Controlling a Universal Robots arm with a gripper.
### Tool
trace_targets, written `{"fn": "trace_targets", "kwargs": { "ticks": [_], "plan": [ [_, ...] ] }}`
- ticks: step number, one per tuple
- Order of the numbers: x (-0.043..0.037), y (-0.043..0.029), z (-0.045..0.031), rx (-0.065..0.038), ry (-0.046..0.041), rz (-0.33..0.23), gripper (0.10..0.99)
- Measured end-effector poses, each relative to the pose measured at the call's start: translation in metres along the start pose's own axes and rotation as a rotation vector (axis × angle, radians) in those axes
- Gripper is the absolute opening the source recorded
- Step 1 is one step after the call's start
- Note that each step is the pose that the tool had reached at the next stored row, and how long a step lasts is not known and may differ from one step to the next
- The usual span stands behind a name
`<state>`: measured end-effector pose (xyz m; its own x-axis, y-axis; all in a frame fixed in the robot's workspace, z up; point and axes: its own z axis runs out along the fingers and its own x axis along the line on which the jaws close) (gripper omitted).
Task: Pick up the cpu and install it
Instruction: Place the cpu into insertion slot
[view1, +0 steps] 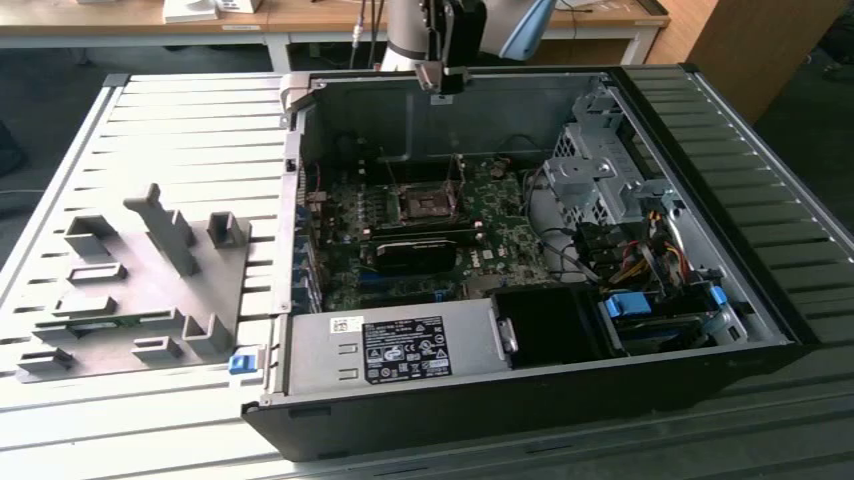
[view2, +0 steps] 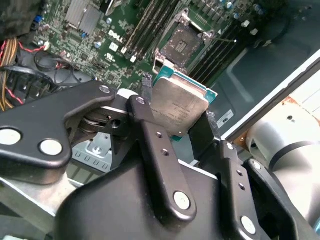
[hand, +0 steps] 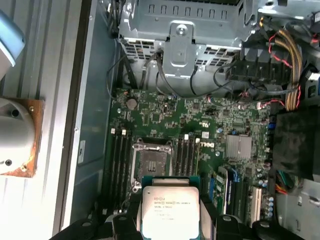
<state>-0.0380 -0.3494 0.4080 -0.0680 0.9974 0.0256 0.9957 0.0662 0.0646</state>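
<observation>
While claw (view2: 176, 119) grips print-marked cpu (hand: 170, 207), mobo socket (hand: 151, 162) lies well apart.

Small dark print in several lines stands on the silver top of the cpu (hand: 169, 205) clamped in the pincer (hand: 172, 225). Just beyond the pincer, a short white logo (hand: 207, 146) marks the green motherboard (hand: 165, 120). Well away from the pincer, a black label (view1: 407, 350) of dense white print sits on the power supply (view1: 320, 365); its wording cannot be made out.

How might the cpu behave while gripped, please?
The cpu looks flat and rigid, so it probably won't flex. Its shiny metal top suggests it could slip, as the gripper pinches only its edges. Being thin, it is likely light.
</observation>
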Motion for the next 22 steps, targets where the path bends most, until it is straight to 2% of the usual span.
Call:
{"fn": "trace_targets", "kwargs": {
  "ticks": [6, 12, 17, 22],
  "plan": [
    [0.004, -0.0096, 0.007, 0.0, -0.0007, 0.011, 0.545],
    [0.007, -0.0105, 0.0181, 0.0, -0.0018, 0.019, 0.545],
    [0.0086, -0.011, 0.0273, -0.001, -0.005, 0.059, 0.545],
    [0.0088, -0.0115, 0.0365, -0.002, -0.0055, 0.061, 0.545]
  ]
}}
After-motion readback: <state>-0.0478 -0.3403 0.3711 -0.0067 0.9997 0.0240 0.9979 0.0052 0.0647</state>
